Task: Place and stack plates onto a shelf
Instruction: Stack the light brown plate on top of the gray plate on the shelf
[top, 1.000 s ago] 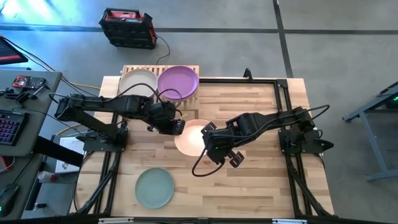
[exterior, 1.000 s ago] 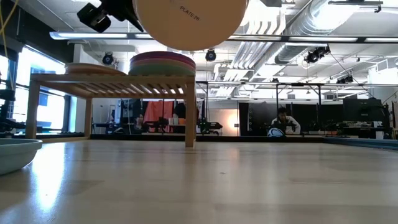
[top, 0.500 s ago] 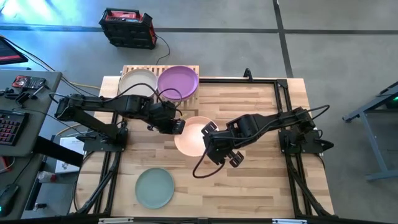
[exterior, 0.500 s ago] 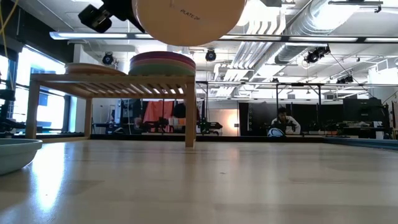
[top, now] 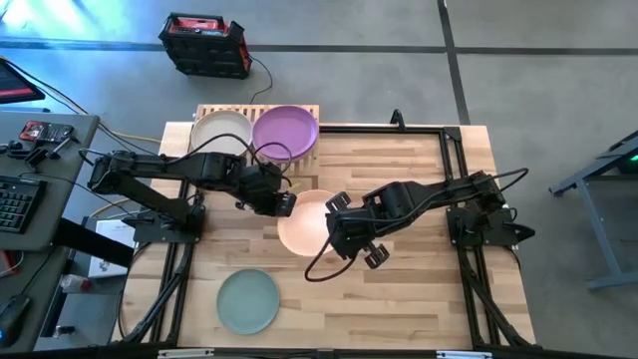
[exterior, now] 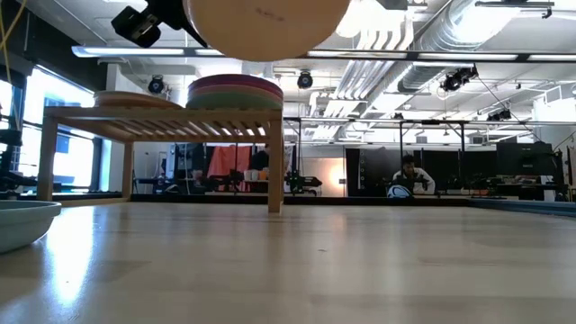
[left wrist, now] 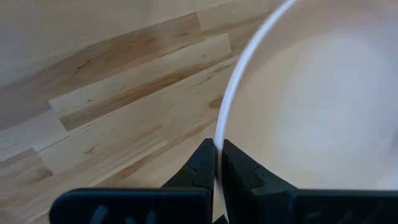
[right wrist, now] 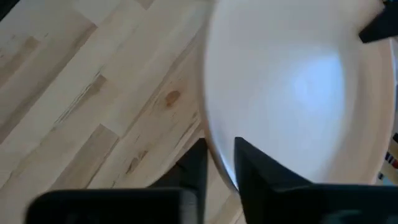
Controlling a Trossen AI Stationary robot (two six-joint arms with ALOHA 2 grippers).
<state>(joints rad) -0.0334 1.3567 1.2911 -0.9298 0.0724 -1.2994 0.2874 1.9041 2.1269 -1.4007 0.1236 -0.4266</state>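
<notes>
A peach plate (top: 307, 224) hangs in the air over the middle of the table; the low view shows its underside (exterior: 265, 25) high above the tabletop. My left gripper (top: 285, 200) is shut on its left rim and my right gripper (top: 336, 212) is opening at its right rim. The light-wood shelf (top: 257, 112) stands at the far edge on its legs (exterior: 274, 171). On it lie a beige plate (top: 220, 133) and a stack topped by a purple plate (top: 286, 130). A sage green plate (top: 248, 300) lies flat near the front left. My left gripper pinches the peach plate's left rim (left wrist: 219, 134) between its two fingers (left wrist: 202, 163), slanting down from the table's left. The plate is lifted clear of the table and about level. My right gripper has the opposite rim (right wrist: 219, 163) between its fingers (right wrist: 252, 163), one outside and one inside, coming from the table's right. The plate is clear of the table.
Black rails frame the tabletop, with the arm bases at the left (top: 159, 224) and right (top: 478, 224) edges. The butcher-block top (top: 399, 299) shows bare wood at the near right. The stack on the shelf (exterior: 234, 90) stands lower than the held plate in the low view.
The held plate has drifted a little toward the table's left and slightly upward, still between both grippers. My left gripper has kept its hold; my right has begun to open. The plates on the shelf and the green plate have stayed put.
</notes>
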